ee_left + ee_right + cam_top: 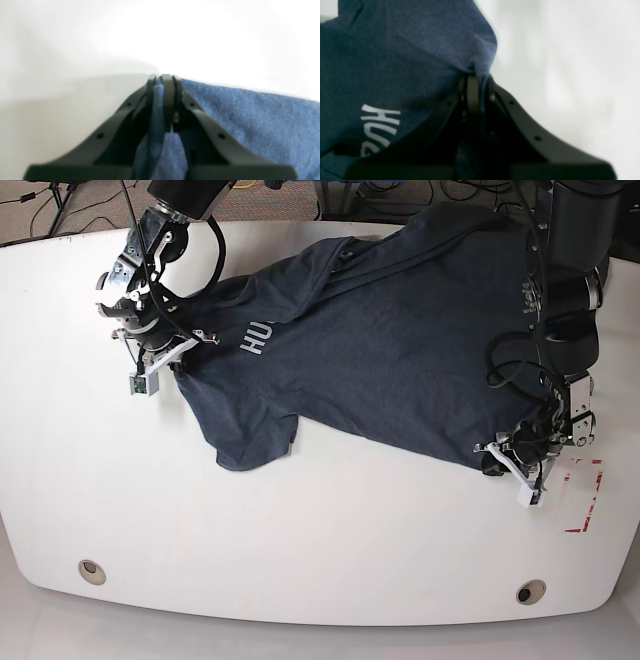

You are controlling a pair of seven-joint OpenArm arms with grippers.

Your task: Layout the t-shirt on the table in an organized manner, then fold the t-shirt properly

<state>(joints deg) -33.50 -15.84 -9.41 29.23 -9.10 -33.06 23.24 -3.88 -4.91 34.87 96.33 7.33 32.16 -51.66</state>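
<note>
The dark blue t-shirt (pixel 380 350) lies spread and rumpled across the far half of the white tabletop (pixel 300 530), white lettering (pixel 255 337) showing toward its left end. The left gripper (pixel 163 78) has its fingers (pixel 168 100) closed on a fold at the shirt's near right edge. The right gripper (pixel 476 79), fingers likewise closed, pinches fabric at the left end, seemingly near a sleeve.

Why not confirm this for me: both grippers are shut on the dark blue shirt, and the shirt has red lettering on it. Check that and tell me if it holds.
Not quite. The lettering on the shirt is white, not red, as the right wrist view shows. The rest holds: the left gripper and the right gripper are both shut on the shirt.
</note>
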